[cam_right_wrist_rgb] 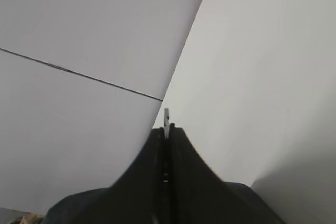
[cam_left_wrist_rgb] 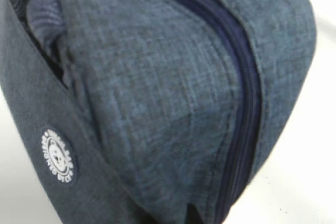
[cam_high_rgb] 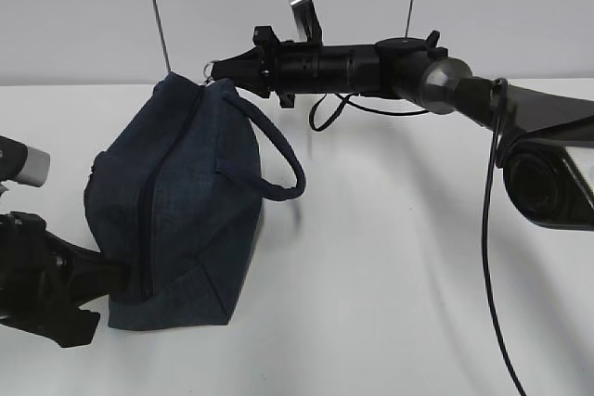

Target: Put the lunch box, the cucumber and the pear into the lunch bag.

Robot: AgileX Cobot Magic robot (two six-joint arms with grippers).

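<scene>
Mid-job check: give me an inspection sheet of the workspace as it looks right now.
Surface: white table, bare around the bag.
Job's things: lunch bag upright, zipper closed along what shows; lunch box, cucumber, pear not seen.
Clutter: nothing seen.
Grippers: right gripper shut on the metal ring pull at the bag's top; left gripper at the bag's lower corner, jaws hidden.
Cables: black cable hanging from the right arm.
Surroundings: white wall panels.

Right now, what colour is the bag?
Dark navy blue lunch bag, clearest in the left wrist view.
</scene>
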